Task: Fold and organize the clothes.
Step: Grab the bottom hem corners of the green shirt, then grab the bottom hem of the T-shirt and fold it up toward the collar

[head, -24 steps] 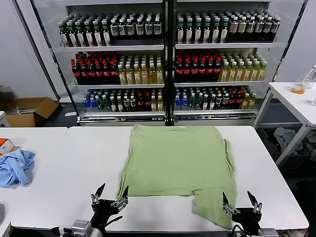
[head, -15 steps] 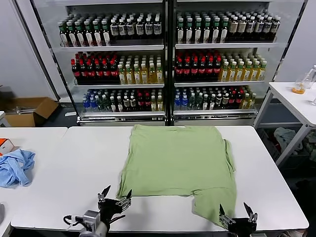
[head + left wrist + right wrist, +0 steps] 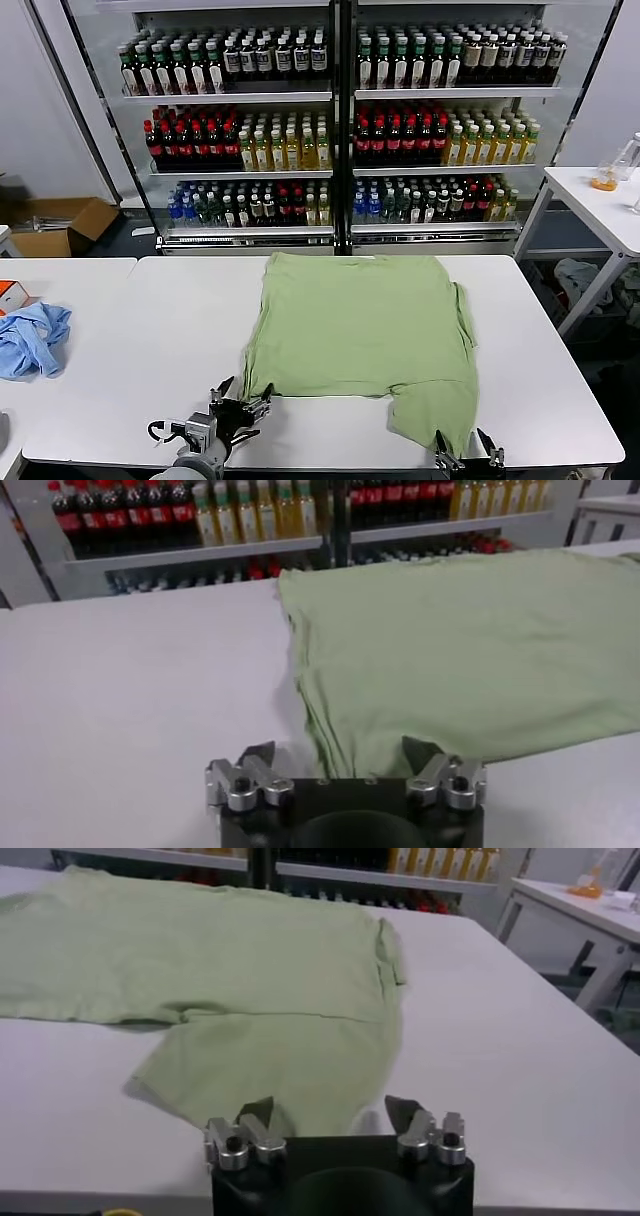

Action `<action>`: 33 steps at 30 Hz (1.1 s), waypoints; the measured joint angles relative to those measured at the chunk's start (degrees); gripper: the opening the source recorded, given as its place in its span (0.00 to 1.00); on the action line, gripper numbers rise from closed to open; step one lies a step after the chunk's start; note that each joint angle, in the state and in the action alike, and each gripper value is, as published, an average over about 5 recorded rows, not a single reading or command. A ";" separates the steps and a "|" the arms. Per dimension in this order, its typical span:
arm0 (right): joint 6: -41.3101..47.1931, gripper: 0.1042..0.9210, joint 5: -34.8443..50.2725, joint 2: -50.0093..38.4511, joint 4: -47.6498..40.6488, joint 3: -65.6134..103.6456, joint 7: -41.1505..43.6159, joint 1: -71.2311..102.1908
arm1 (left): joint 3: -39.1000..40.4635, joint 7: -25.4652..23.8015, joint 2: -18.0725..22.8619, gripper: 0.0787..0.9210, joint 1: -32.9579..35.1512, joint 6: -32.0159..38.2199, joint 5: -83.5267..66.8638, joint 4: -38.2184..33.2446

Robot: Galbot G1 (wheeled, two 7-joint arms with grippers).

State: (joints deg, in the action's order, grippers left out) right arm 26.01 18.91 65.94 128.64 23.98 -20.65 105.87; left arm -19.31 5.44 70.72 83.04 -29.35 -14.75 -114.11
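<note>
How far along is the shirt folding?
Early. The green shirt lies mostly flat on the white table, one flap hanging toward its near edge. Left gripper and right gripper sit open at the near hem, holding nothing. All the main folds remain.

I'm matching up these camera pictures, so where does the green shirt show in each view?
Head view: shirt spread mid-table, one flap reaching the near edge by the right gripper.
Left wrist view: shirt fills the upper right; its corner lies between the open left gripper fingers.
Right wrist view: shirt spans the upper left.
Shared landmark: the bottle shelves.
</note>
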 measured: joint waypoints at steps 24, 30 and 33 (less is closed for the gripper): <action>-3.76 0.00 7.44 -3.27 6.48 5.27 3.42 1.64 | -2.62 -3.06 -0.78 0.04 4.38 2.08 -7.49 -5.11; -4.56 0.00 10.54 -5.42 8.68 9.34 3.75 0.18 | -4.57 -3.23 -1.60 0.04 6.76 2.86 -9.41 -10.22; -4.76 0.00 12.14 -6.68 8.80 10.80 3.92 -1.27 | -5.67 -3.42 -2.14 0.04 7.41 3.25 -10.15 -12.26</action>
State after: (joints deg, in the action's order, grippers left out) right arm 21.24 31.05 59.26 137.44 34.78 -16.73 104.60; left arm -24.98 2.02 68.58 90.45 -26.11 -24.89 -126.38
